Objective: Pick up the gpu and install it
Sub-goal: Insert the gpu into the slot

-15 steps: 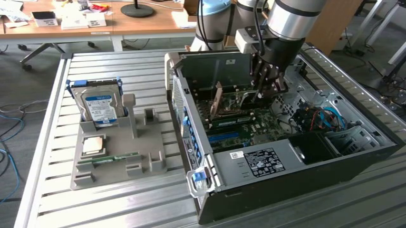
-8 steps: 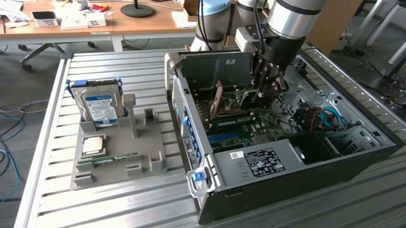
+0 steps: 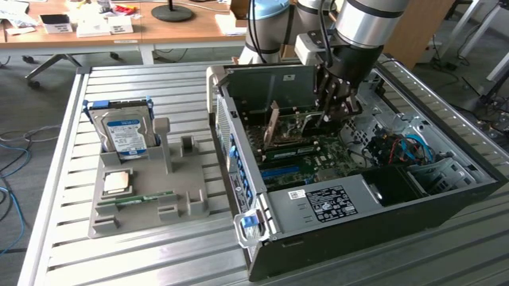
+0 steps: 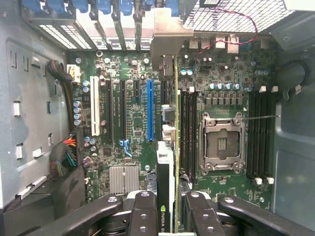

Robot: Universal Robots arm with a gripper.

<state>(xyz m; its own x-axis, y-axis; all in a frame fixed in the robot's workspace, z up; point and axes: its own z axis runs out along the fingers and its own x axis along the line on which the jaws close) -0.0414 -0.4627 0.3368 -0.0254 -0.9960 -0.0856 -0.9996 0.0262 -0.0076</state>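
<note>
The gpu (image 4: 166, 187) appears edge-on in the wrist view, a thin card with a dark face and a green logo. Its silver end bracket (image 4: 165, 46) reaches toward the case's rear slot openings. My gripper (image 4: 170, 199) is shut on it, with one black finger (image 4: 145, 211) on each side. The card hangs over the motherboard (image 4: 128, 73), just beside the blue slot (image 4: 150, 110). In the exterior view the gripper (image 3: 334, 113) is down inside the open computer case (image 3: 334, 232), holding the gpu (image 3: 296, 124) upright over the board. Whether the card's edge touches a slot I cannot tell.
On the exterior view's left, a grey fixture tray (image 3: 187, 205) holds a hard drive (image 3: 127, 136), a CPU (image 3: 117, 180) and a RAM stick (image 3: 147, 198). Inside the case are the CPU socket (image 4: 221, 142), RAM slots (image 4: 261, 132) and cable bundles (image 4: 66, 157). A desk stands behind.
</note>
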